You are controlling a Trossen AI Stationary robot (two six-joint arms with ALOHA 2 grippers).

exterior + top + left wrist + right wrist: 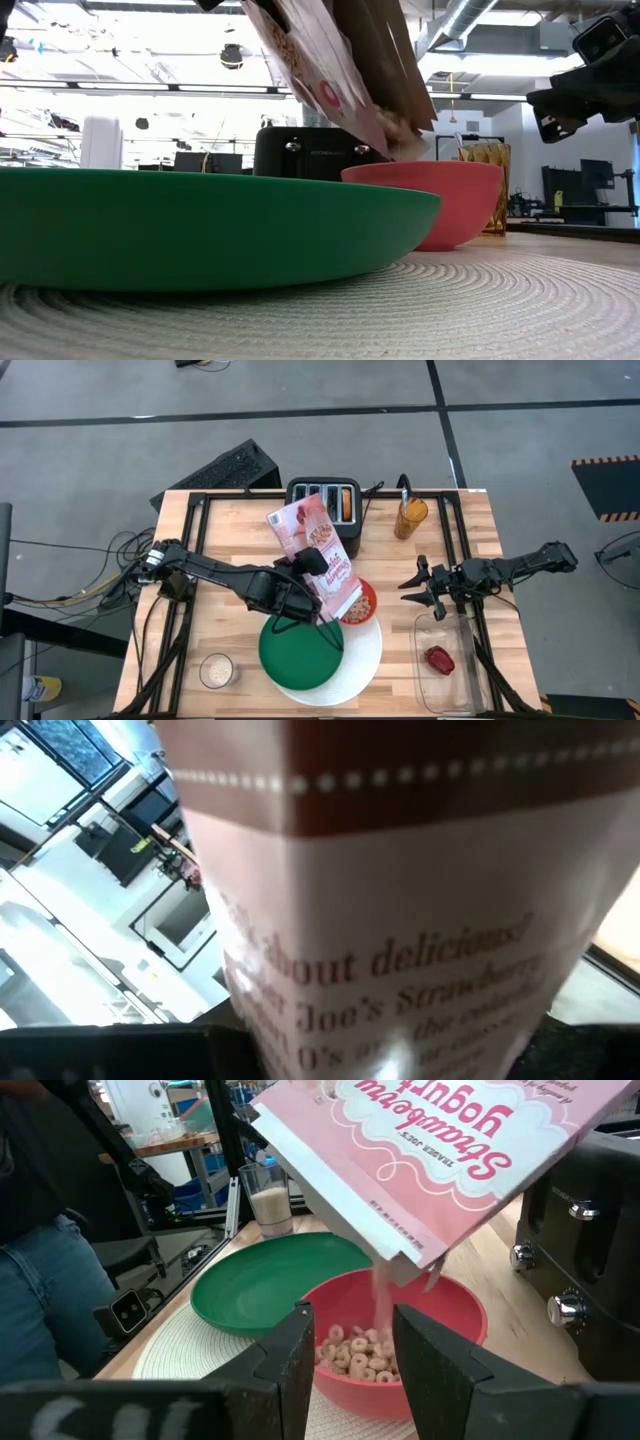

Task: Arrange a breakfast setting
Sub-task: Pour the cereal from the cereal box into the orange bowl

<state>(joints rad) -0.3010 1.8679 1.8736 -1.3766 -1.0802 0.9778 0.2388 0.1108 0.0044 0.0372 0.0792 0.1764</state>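
My left gripper (303, 572) is shut on a pink cereal box (318, 552), which tilts with its open end down over the small red bowl (362, 605). Cereal rings lie in the bowl (355, 1352). The bowl stands beside the green plate (298, 652), and both rest on the large white round woven placemat. My right gripper (425, 588) is open and empty, right of the bowl and above the table. A small red food item (438, 658) lies in the clear tub (455, 685). I see no spoon or bagel for certain. My left gripper holds the cereal box about the middle of its length (312, 565), coming from the table's left. The box fills the left wrist view (400, 920) and hides the fingers. The box is lifted clear and tipped, and cereal falls from its lower open corner (400, 1260) into the bowl.
A black toaster (323, 500) stands at the far edge with something orange in one slot. An amber glass with a utensil in it is to its right. A glass of pale grains (216, 670) stands near the front left. A person in jeans (40, 1280) stands at the table's front side.
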